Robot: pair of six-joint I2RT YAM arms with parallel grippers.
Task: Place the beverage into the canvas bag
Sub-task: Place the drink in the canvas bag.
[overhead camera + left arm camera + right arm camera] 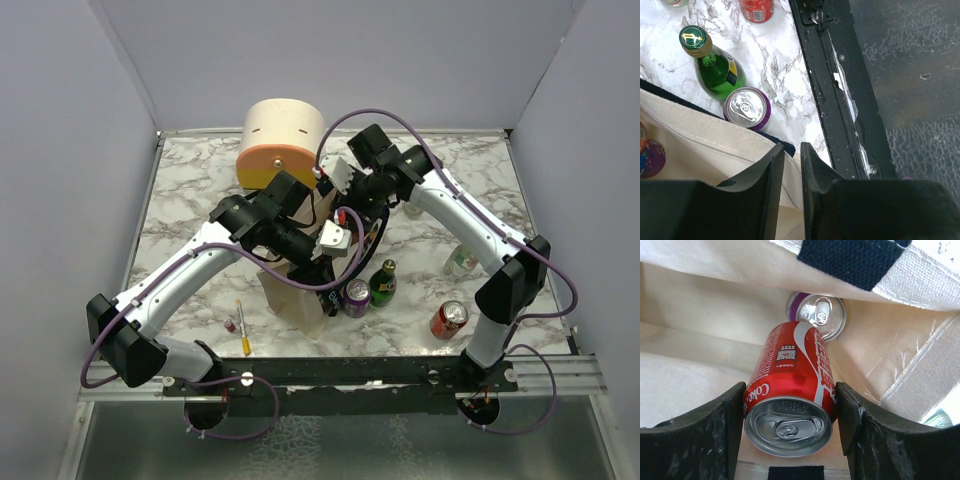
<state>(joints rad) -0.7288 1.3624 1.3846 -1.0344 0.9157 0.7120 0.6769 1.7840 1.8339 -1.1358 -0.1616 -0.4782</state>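
The beige canvas bag [298, 296] stands open at the table's middle. In the left wrist view my left gripper [791, 151] is closing on the bag's cloth rim [700, 132] and doesn't hold it yet. My right gripper [789, 401] is shut on a red Coke can [796, 362] and holds it inside the bag [700, 305], under a navy strap [852, 260]. A purple can [817, 312] lies deeper in the bag beneath it. From above, both grippers meet over the bag's mouth, the left gripper [335, 245] next to the right gripper [352, 222].
A green bottle [383, 283] and a purple can [356, 297] stand right of the bag, also in the left wrist view [715, 67] [746, 107]. A red can [449, 319] and a pale can [462, 260] stand farther right. A cream-and-orange drawer box [280, 145] is behind. A yellow pen [242, 327] lies at front left.
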